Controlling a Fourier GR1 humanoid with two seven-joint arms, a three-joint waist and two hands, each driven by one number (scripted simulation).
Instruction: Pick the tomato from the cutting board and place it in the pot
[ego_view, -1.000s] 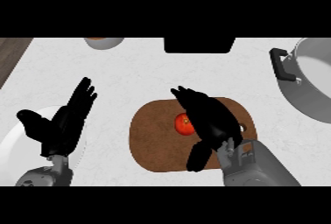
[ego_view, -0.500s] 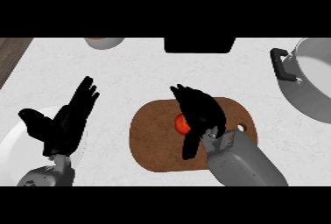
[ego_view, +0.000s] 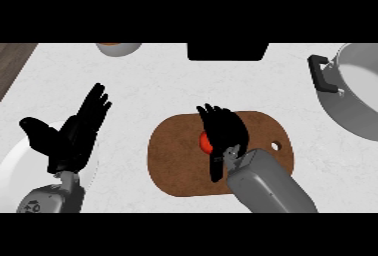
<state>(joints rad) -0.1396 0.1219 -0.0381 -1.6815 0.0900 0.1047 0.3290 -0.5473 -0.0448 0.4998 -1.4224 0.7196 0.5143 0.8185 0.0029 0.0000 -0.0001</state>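
A red tomato (ego_view: 204, 141) lies on the brown wooden cutting board (ego_view: 177, 165) in the middle of the counter. My right hand (ego_view: 224, 131) sits right over it with fingers pointing away and the thumb hanging down on the tomato's near side, so only a sliver of red shows. The fingers look straight rather than wrapped round it. The grey pot (ego_view: 353, 95) with a black handle (ego_view: 322, 74) stands at the far right, partly cut off. My left hand (ego_view: 74, 137) rests open at the left, fingers up.
A white plate (ego_view: 18, 167) lies under my left hand at the lower left. A small bowl (ego_view: 118, 48) stands at the back left, and a black object (ego_view: 227, 51) at the back centre. A wooden strip (ego_view: 11, 60) borders the counter's left edge.
My right hand has slid left and down over the tomato, covering most of it, with the forearm swinging in under it. The left hand has barely moved.
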